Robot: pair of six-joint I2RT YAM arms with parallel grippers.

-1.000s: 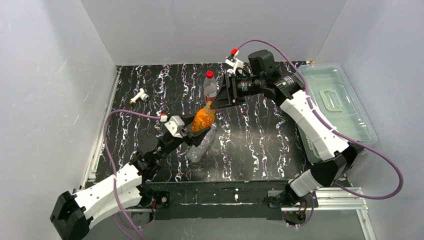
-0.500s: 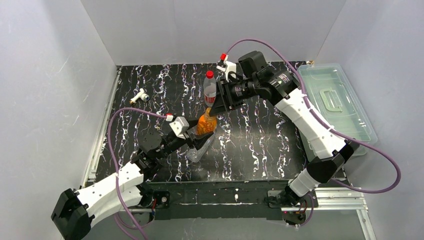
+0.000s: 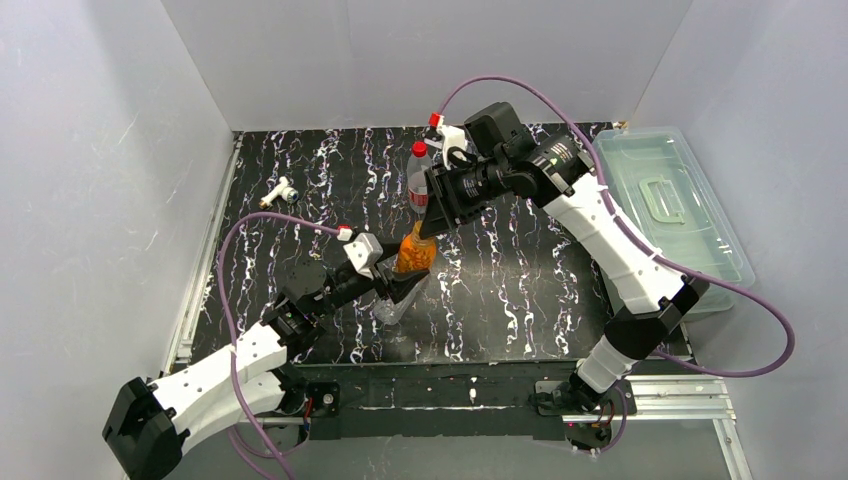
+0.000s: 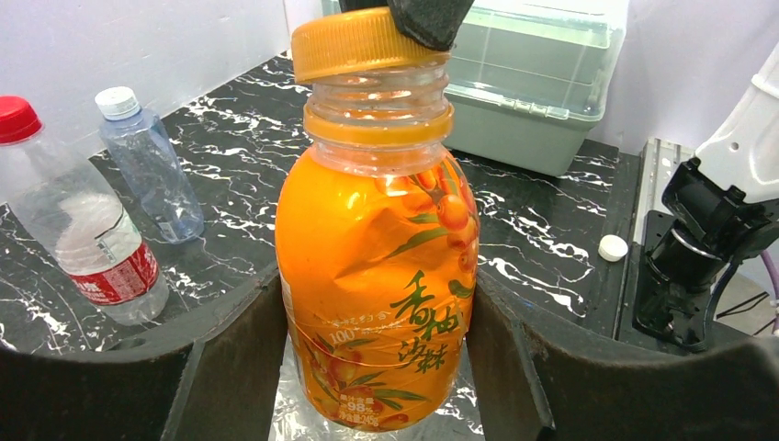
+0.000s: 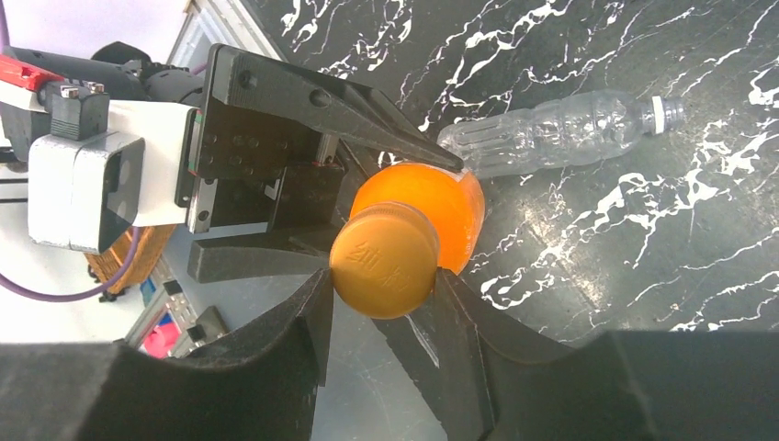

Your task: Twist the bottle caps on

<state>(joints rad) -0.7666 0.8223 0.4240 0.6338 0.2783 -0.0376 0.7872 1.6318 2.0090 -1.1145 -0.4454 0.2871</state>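
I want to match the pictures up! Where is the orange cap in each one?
Left wrist: orange cap at the top middle, on the orange bottle.
Right wrist: centre, between the right gripper fingers.
Top external: mid-table, atop the orange bottle, mostly hidden by the right gripper.
Shared landmark: the orange bottle, held by the left gripper.

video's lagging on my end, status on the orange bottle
Left end effector shut on orange plastic juice bottle. Right end effector shut on round orange plastic screw cap, tilted atop the neck, threads exposed. Nothing seen in the way.
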